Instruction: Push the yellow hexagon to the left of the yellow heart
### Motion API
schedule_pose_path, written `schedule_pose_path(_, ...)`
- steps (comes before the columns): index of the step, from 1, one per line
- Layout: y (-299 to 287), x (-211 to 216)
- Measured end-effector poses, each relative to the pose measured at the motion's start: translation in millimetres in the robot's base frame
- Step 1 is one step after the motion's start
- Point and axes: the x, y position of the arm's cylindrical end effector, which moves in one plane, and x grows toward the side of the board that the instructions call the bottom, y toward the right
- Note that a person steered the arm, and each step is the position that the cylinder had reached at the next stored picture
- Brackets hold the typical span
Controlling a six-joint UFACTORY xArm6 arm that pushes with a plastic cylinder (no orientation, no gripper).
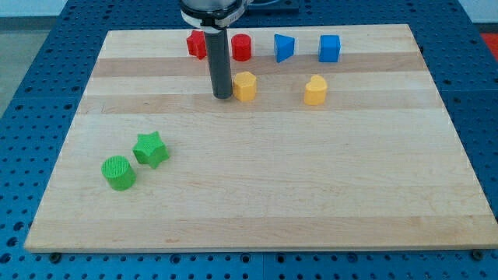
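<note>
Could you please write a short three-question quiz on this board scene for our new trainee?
1. True or false: my tip stands just at the view's left of the yellow hexagon.
2. Which lies nearest the view's bottom: A the green cylinder, B the yellow heart, C the blue cube?
3. Fill in: the green star lies at the green cylinder's upper ____.

Key: 1 true; 2 A; 3 right.
</note>
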Motion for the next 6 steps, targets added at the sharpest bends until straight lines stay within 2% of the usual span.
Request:
schedule_pose_path(3, 33, -25)
schedule_pose_path(4, 39, -51)
schedule_pose_path(5, 63, -46)
schedule_pose_path(6, 62, -42)
